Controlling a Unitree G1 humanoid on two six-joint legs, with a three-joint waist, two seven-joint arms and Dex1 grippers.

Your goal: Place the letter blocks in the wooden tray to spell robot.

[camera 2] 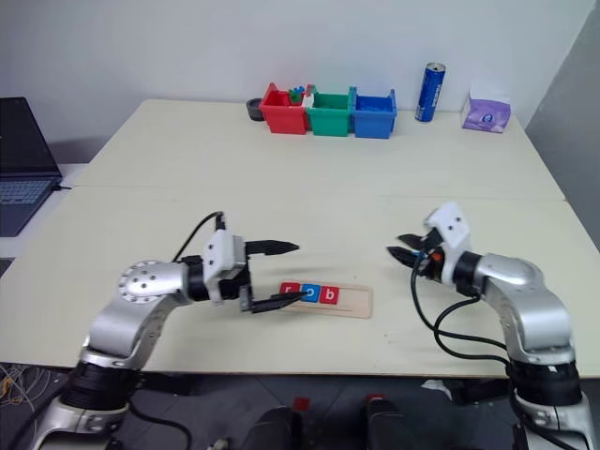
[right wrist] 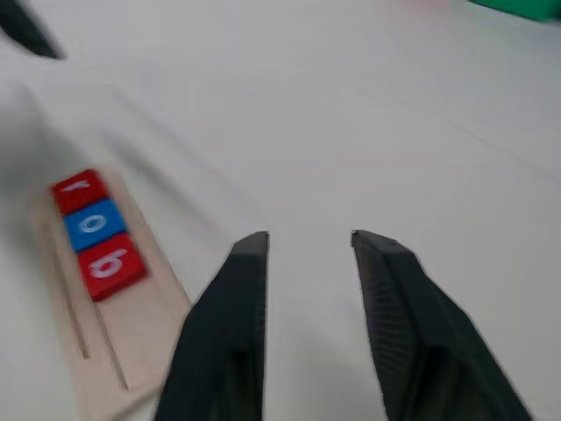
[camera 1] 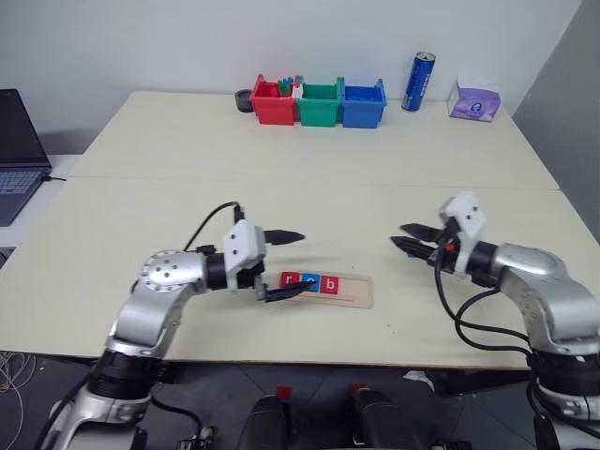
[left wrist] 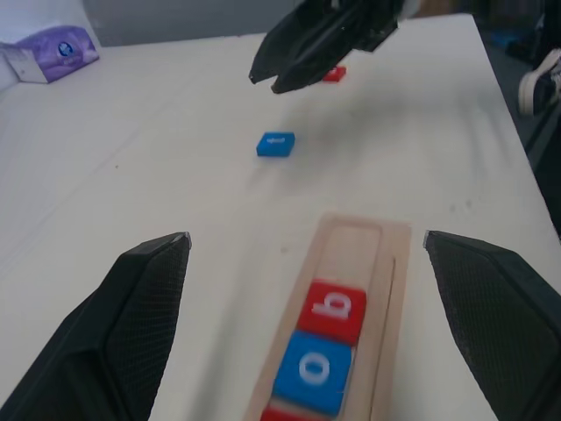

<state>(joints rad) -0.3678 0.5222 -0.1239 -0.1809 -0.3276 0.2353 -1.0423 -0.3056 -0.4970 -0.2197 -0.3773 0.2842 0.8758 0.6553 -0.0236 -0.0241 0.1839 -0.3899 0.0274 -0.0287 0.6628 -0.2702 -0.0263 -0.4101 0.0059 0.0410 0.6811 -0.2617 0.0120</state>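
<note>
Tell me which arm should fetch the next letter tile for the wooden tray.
Probably right. Its empty, open end effector hangs beside the loose blue tile and red tile, past the wooden tray's empty end. The left end effector straddles the three tiles already placed.

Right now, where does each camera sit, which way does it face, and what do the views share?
Left and right eye views: head stereo pair, looking forward and down over the table, both arms, the left gripper open, the right gripper apart.
Left wrist view: along the left gripper's fingers over the wooden tray, toward two loose tiles.
Right wrist view: along the right gripper's fingers over the tabletop.
Shared: all views show the tray holding r, o, b.
</note>
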